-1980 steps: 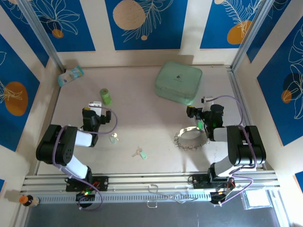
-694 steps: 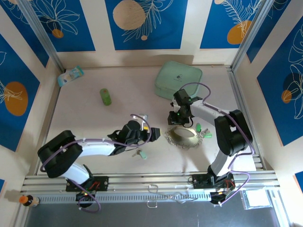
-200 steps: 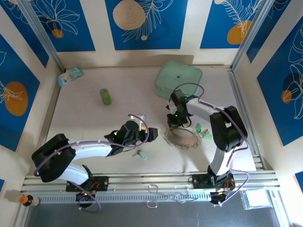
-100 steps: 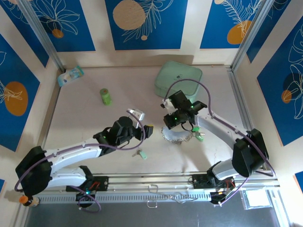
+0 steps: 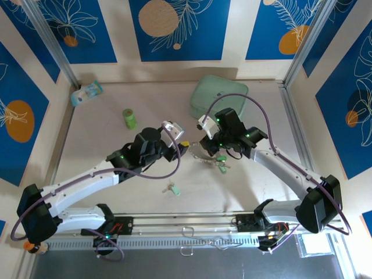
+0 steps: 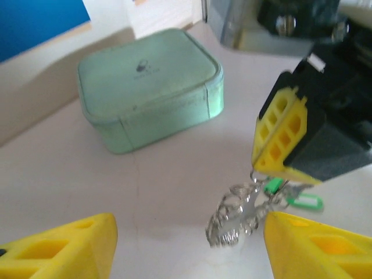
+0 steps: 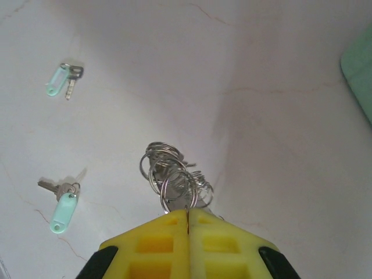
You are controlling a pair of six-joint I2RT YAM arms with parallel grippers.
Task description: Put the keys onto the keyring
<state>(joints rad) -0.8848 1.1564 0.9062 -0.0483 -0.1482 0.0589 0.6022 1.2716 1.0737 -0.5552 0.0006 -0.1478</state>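
My right gripper (image 7: 187, 216) is shut on the keyring (image 7: 174, 174), which hangs bunched in silvery loops above the table. In the top view the right gripper (image 5: 208, 145) holds the keyring (image 5: 200, 156) near the table's middle, with green-headed keys (image 5: 221, 163) just right of it. My left gripper (image 5: 185, 148) faces it from the left. In the left wrist view my left gripper (image 6: 186, 250) is open, and the keyring (image 6: 238, 215) hangs close to its right finger (image 6: 319, 247). A green key tag (image 6: 302, 202) shows behind the ring. Loose keys (image 7: 61, 81) lie on the table.
The mint-green case (image 5: 224, 96) sits at the back, right of centre. A green cylinder (image 5: 129, 118) stands at the back left, and a small packet (image 5: 87, 93) lies in the far left corner. Another key (image 5: 172, 189) lies near the front centre.
The right gripper has lifted the keyring off the table and carried it left. The left arm has swung up toward it, its jaws narrowing a little.
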